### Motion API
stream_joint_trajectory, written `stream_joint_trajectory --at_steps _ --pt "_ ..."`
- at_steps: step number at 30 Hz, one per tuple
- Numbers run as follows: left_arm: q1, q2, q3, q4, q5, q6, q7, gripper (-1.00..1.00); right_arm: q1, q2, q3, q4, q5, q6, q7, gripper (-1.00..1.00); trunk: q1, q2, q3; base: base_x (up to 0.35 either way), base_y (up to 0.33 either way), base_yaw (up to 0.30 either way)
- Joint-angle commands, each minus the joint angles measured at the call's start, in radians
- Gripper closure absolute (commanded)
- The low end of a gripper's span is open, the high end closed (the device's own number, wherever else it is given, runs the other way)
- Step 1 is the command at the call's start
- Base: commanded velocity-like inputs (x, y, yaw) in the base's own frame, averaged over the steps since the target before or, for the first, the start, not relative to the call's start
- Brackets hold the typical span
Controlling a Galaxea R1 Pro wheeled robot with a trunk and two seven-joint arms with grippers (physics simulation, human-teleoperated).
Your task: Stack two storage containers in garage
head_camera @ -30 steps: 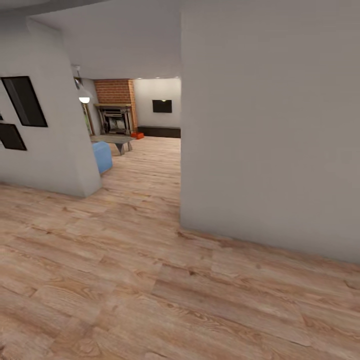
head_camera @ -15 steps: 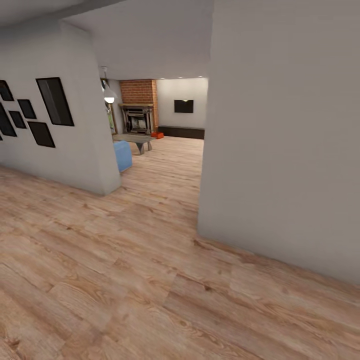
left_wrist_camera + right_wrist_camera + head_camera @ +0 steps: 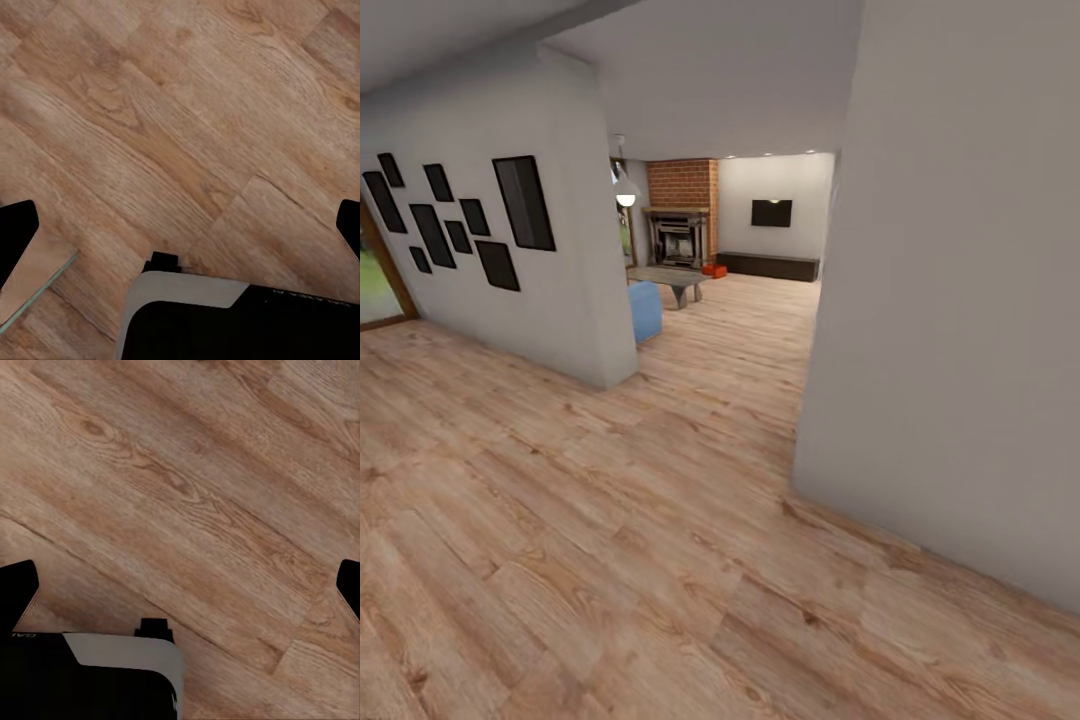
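The wood plank floor [image 3: 610,560] is the largest thing here, running under the robot and on through the opening between a pale grey wall [image 3: 970,300] on the right and a second wall hung with dark picture frames [image 3: 470,225] on the left. Both wrist views look straight down at the same planks, with part of the robot's own base [image 3: 240,319] beneath each claw.

Far ahead of both claws lies the living room: the red brick chimney [image 3: 685,184] above the fireplace [image 3: 678,240], a long dark bench [image 3: 770,266] against the back wall, a wall-mounted screen [image 3: 771,213], a low grey table [image 3: 670,280] and a blue pouf [image 3: 644,310].

The storage containers [image 3: 714,270] show as small orange-red shapes on the floor beside the fireplace, well apart from either claw.

The left claw [image 3: 180,225] stands wide apart with nothing between its tips; the right claw [image 3: 180,585] is likewise spread and empty.

By my judgement, no part of the task is done yet: reaching the containers, lifting them, carrying them to the garage and stacking them all remain.
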State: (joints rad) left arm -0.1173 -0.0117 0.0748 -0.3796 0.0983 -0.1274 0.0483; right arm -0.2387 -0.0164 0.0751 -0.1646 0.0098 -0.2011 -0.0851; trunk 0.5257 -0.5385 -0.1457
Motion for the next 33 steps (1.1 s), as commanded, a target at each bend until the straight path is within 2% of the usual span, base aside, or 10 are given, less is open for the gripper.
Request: stream_joint_trajectory --at_steps 1,25,33 --pt "-0.001 -0.001 0.002 0.001 0.009 -0.003 -0.001 -1.00 -0.001 0.000 0.008 0.000 0.001 -0.002 -0.006 -1.00 0.001 -0.001 -0.002 0.327 0.000 0.250" --pt "-0.001 -0.001 0.002 0.001 0.009 -0.003 -0.001 -1.00 -0.001 0.000 0.008 0.000 0.001 -0.002 -0.007 -1.00 0.001 -0.001 -0.002 0.327 0.000 0.239" --pt "-0.001 -0.001 0.002 0.001 0.009 -0.004 -0.001 -1.00 -0.001 0.000 0.008 0.000 0.001 -0.002 -0.007 -1.00 0.001 -0.001 -0.002 0.327 0.000 0.071"
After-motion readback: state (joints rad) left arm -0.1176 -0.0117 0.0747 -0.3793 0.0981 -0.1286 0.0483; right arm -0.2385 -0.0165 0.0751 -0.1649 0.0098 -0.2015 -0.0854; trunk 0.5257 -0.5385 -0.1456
